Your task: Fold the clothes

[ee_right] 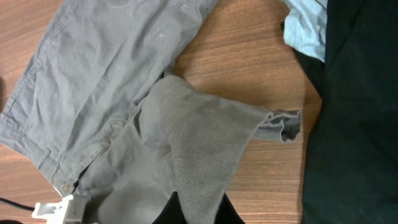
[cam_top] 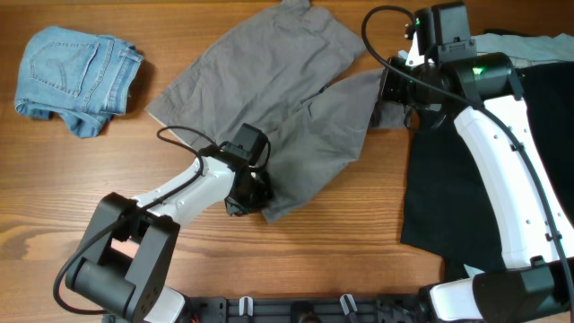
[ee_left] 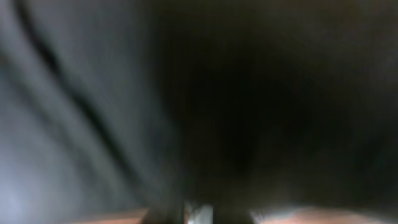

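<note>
One pair of creased grey shorts [cam_top: 269, 85]

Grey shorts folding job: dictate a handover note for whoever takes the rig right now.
Left end effector: down at the near edge of the grey shorts; open or shut unclear, its camera is blurred.
Right end effector: appears to pinch a lifted leg of the shorts.
Denim shorts lie at far left, roughly folded; black garment at right, pale-blue cloth by its top.
Done: grey shorts not yet folded.
Left: fold them, then the rest.
</note>
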Controlling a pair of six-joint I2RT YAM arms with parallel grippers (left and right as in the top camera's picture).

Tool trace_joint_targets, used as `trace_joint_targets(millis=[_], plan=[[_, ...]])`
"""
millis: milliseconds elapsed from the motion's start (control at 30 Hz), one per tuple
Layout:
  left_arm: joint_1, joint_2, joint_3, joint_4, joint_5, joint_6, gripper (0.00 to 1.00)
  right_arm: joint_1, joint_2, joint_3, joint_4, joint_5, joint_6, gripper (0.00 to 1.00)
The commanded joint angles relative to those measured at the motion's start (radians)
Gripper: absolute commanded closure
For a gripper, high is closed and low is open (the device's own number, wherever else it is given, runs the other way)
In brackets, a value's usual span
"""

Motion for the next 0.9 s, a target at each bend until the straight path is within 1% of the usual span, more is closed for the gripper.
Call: trace_joint_targets(millis=[0, 67, 200, 233, 333, 467, 600, 700, 867], plan=[[0.013, 0.056, -0.032, 0.018, -0.241, 0.017, 0.96, -0.002, 0.010, 0.005, -0.005, -0.008, 0.014, 0.96], [0.032, 0.053, -0.030, 0.010, -0.230, 0.016, 0.96, -0.002, 0.010, 0.005, -0.005, -0.008, 0.014, 0.96], [0.116, 0.013, -0.011, -0.080, -0.126, 0.018, 0.96, -0.002, 0.010, 0.005, -0.010, -0.008, 0.011, 0.96], [0.160, -0.036, -0.005, -0.138, -0.079, 0.018, 0.96, -0.002, 0.010, 0.005, -0.010, -0.007, 0.006, 0.96], [0.210, -0.151, -0.005, -0.220, -0.029, 0.057, 0.96, -0.002, 0.010, 0.005, -0.007, 0.005, -0.015, 0.96], [0.245, -0.346, -0.005, -0.345, -0.030, 0.067, 0.96, -0.002, 0.008, 0.005, -0.023, 0.011, -0.042, 0.96], [0.275, -0.549, -0.005, -0.476, -0.030, 0.055, 0.96, -0.002, 0.008, 0.005, -0.086, 0.021, -0.040, 0.96], [0.290, -0.709, -0.005, -0.568, -0.034, 0.030, 0.96, -0.002, 0.005, 0.005, -0.152, 0.037, -0.040, 0.96], [0.292, -0.895, 0.003, -0.692, -0.086, -0.068, 0.96, 0.000, -0.019, 0.006, -0.309, 0.010, -0.036, 0.96]])
